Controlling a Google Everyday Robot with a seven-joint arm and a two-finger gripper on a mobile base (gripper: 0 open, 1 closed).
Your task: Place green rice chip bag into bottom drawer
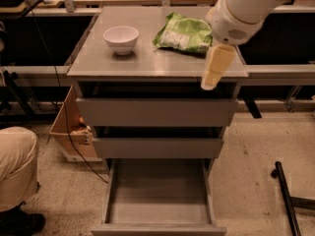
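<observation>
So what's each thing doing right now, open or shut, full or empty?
Bag: lying on the cabinet top, not held.
Bowl: upright, looks empty.
Bottom drawer: pulled open, empty.
Top drawer: looks partly open.
Middle drawer: looks partly open.
Gripper: over the top's front right edge, near the bag.

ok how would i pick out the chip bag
On the grey cabinet's top, look back right. The green rice chip bag lies there, just left of the hanging end effector; unlike the smooth white bowl, it is crinkly and green.
</observation>
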